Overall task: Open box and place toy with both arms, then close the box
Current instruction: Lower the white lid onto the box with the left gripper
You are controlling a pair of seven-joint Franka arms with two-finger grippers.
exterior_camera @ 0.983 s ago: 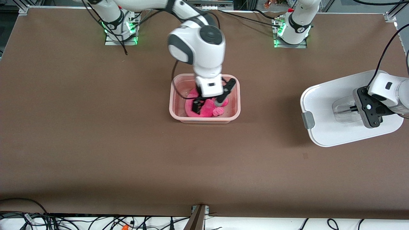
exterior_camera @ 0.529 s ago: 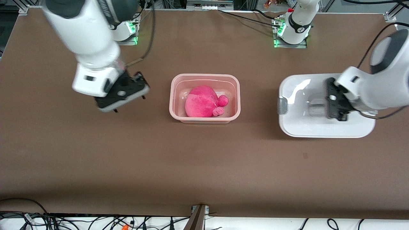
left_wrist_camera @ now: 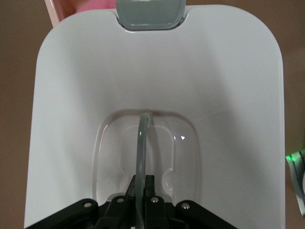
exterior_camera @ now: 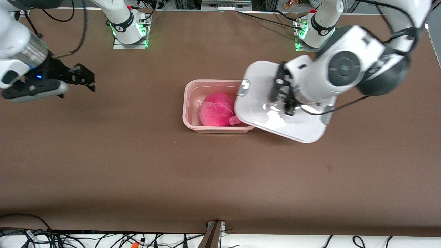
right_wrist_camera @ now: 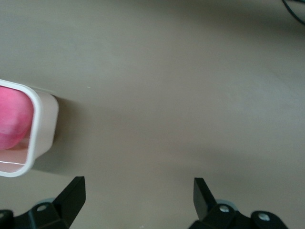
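Lid [exterior_camera: 275, 120] handle [left_wrist_camera: 141, 157] pinched by left hand [left_wrist_camera: 138, 188], wrist and front views

My left gripper [exterior_camera: 286, 100] clamped on the lid's handle [left_wrist_camera: 141, 143], to the right of the box [exterior_camera: 193, 103]. My right gripper [exterior_camera: 84, 78] spread wide, well clear of it.

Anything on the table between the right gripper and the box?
Nothing: only bare brown table lies between the open right gripper and the box, as the front view and right wrist view show.

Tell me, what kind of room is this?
Probably a robot lab. Two white arms are bolted to a brown table, cables lie along its edge, and the left gripper carries a lid toward the box holding a toy.
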